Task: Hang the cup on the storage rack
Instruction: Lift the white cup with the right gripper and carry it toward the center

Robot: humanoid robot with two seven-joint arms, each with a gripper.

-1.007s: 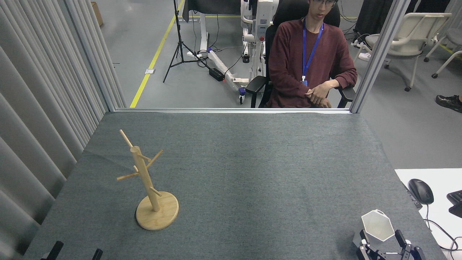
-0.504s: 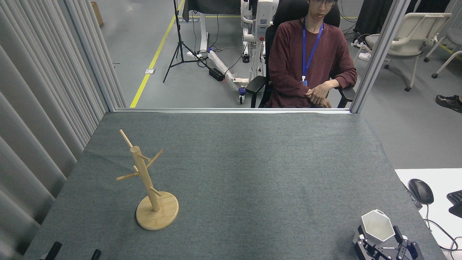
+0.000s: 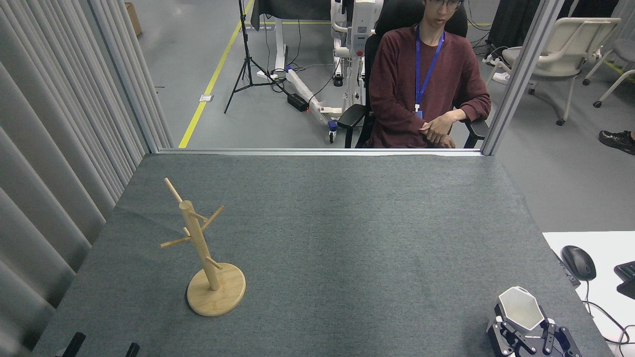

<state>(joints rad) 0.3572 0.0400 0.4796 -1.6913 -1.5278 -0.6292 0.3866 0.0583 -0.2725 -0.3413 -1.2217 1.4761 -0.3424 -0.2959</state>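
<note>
The white hexagonal faceted cup (image 3: 521, 308) is being held at the lower right of the frame, its open mouth facing up toward the camera. It is being gripped from the near side by the dark right gripper (image 3: 527, 333), whose jaws are clamped on either side of the cup's lower body. The light bamboo-coloured mug tree with an upright post, thin angled pegs and a round disc base (image 3: 208, 258) is standing at the lower left of the frame on the grey felt-covered table (image 3: 347, 238), well apart from the cup. Only two dark tips of the left gripper (image 3: 101, 346) are being shown at the bottom left edge; whether it is spread or closed cannot be told.

The carrying step appears to be in hand: the cup is grasped but not yet hung. The next move is judged to call for the cup to be carried leftward across the table and its rim tab lined up with a peg; the tab's hole is not being made out here.
</note>
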